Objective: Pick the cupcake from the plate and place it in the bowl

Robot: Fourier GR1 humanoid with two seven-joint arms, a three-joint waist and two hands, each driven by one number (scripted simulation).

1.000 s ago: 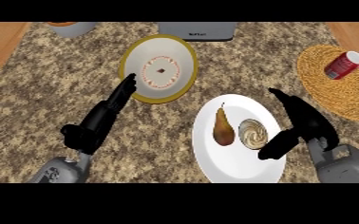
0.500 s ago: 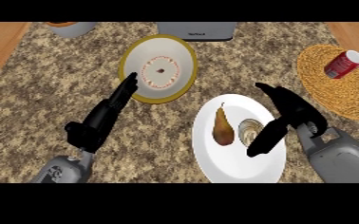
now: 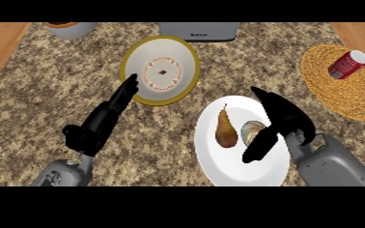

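Right hand [image 3: 284, 117] moved in; fingers [image 3: 258, 147] beside cupcake [image 3: 251, 131].

A home kitchen counter laid with food and tableware.

A speckled granite countertop [image 3: 57, 87] is carrying a white plate [image 3: 239, 166] with a pear [image 3: 226, 131], a yellow-rimmed bowl [image 3: 130, 60], a woven placemat [image 3: 329, 84] holding a red can [image 3: 346, 64], and a grey appliance [image 3: 199, 31] sitting at the back edge.
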